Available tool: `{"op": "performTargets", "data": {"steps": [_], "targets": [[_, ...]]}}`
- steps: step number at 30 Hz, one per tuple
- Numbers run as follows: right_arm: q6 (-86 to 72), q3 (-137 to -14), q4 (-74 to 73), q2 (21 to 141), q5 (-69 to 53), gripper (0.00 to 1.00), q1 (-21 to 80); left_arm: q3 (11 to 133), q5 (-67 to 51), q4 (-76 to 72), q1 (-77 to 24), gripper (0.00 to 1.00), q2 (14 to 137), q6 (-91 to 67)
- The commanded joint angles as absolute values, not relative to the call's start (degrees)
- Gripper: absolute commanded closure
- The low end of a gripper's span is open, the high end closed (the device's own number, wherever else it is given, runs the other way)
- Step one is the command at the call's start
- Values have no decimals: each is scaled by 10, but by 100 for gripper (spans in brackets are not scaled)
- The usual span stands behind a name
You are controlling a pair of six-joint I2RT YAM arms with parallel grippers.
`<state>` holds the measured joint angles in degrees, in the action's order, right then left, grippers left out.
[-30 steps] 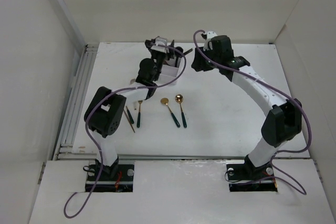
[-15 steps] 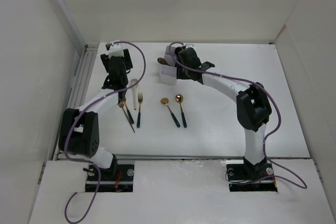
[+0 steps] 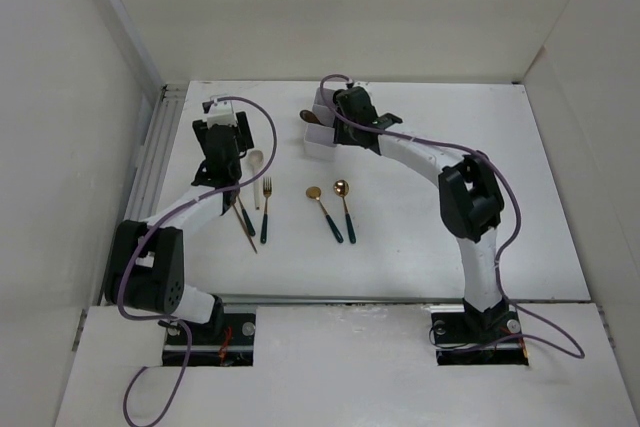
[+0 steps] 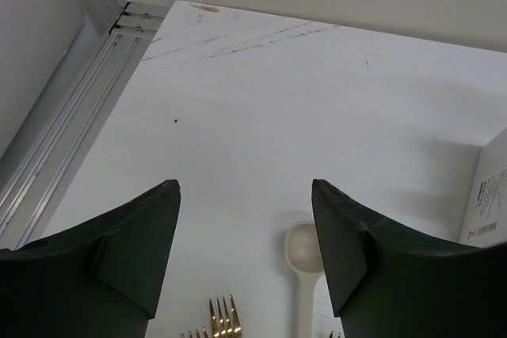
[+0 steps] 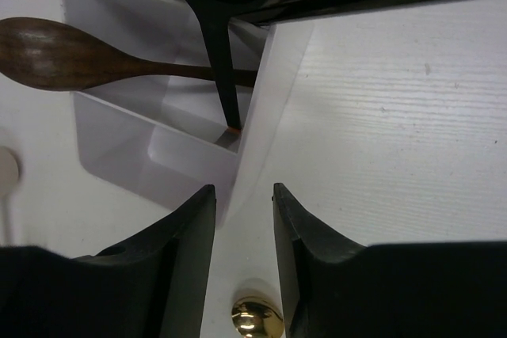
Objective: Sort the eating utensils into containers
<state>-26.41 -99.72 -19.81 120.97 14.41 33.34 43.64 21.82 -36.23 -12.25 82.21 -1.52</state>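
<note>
Tabletop point(image 4: 261, 85), pale spoon point(image 4: 304, 249) beside left tool point(image 4: 245, 195)

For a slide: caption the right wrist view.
Right gripper, narrowly open, at the white divided box; brown wooden spoon lying across it.

A divided box point(image 3: 322, 139) sits toward the back of the table point(image 3: 450, 237), with a long spoon point(image 3: 308, 117) in it, its bowl poking out over the left side. In front lie a pair of spoons point(image 3: 341, 188) side by side. Left of them lies a fork point(image 3: 266, 209), with two more forks further left and a lone spoon point(image 3: 255, 160) just behind
</note>
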Motion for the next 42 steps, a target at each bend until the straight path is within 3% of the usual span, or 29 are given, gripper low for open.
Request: {"op": "performTargets", "data": {"steps": [1, 7, 11, 15, 26, 37, 42], "targets": [[-269, -1035, -185, 1233, 149, 60, 335, 432, 219, -392, -119, 36, 798, -13], [-269, -1070, -205, 1273, 149, 69, 330, 427, 213, -397, -119, 36, 798, -13], [-258, -1078, -210, 1273, 173, 87, 324, 427, 213, -397, -119, 36, 798, -13], [-234, -1078, -215, 1257, 220, 99, 324, 422, 213, -397, -119, 34, 798, -13], [-215, -1078, -253, 1246, 331, 100, 314, 422, 201, -397, -119, 33, 798, -18], [-203, -1072, -240, 1247, 297, 100, 298, 417, 196, -397, -119, 32, 798, -18], [-224, -1050, -240, 1231, 279, 95, 298, 417, 196, -397, -119, 32, 798, -18]]}}
